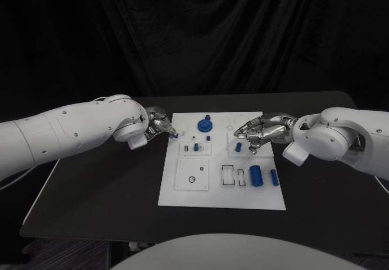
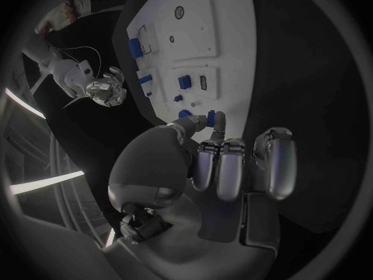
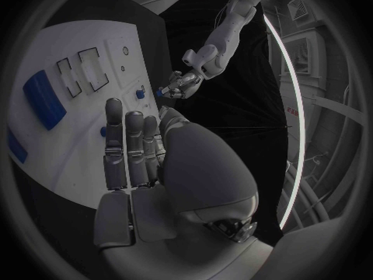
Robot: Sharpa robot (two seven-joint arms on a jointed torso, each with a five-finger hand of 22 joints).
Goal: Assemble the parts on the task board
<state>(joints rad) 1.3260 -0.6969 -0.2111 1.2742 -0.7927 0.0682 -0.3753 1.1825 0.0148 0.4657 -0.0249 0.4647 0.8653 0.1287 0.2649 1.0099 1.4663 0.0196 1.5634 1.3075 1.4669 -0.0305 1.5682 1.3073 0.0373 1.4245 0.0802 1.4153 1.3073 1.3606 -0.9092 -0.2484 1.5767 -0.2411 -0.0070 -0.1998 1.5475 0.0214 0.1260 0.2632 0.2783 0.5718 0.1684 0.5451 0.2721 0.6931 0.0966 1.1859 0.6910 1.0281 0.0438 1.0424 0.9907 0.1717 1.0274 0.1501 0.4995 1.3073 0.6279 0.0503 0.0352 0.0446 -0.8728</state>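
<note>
The left robot hand pinches a small blue part at the task board upper-left edge, likely for insertion, while the right robot hand hovers empty, fingers loosely apart.

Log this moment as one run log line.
left hand: pinches small blue part | right hand: open above task board

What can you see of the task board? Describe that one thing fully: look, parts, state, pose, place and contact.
The task board is a flat white rectangular plate, seemingly rigid, lying level on the middle of the black table. It carries square inset panels, two black-outlined rectangular slots and a small black ring. Small blue parts sit on it, including a round knobbed one at the far end and a cylinder near the slots. The left hand is at its far left corner, pinching a small blue piece; the right hand hovers over its right side.
</note>
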